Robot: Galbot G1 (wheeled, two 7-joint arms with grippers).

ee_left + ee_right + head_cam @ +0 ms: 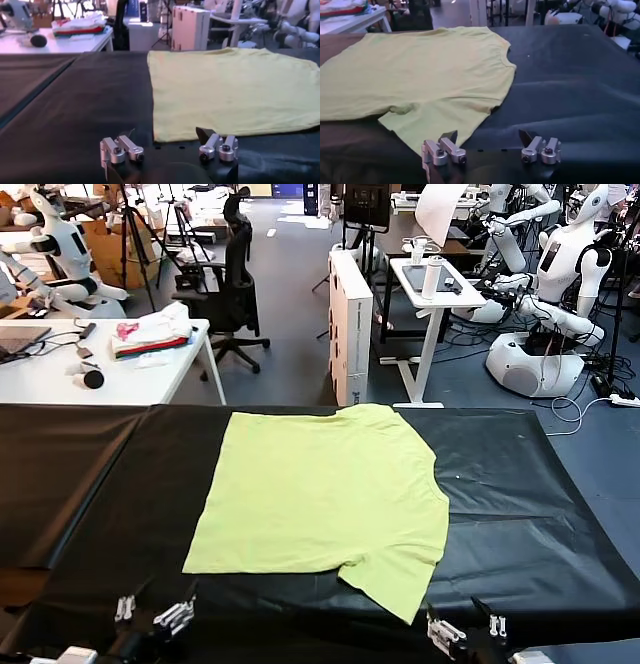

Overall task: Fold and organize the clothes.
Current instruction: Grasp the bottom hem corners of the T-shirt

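Our T-shirt (320,494) lies flat on the black tabletop (520,514); we judge it light, limp and prone to bunching. Left gripper (155,614) and right gripper (462,627) hover with fingers spread wide, empty; we'd pinch sleeve and hem edges.

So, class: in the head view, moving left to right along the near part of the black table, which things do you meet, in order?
Left gripper → lime-green T-shirt, spread flat → right gripper → bare black table cover.

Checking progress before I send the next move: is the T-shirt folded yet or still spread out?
Spread flat, unfolded. The T-shirt lies in one layer on the black table, near sleeve out, collar toward the robot's right. Both tools wait open at the near edge.
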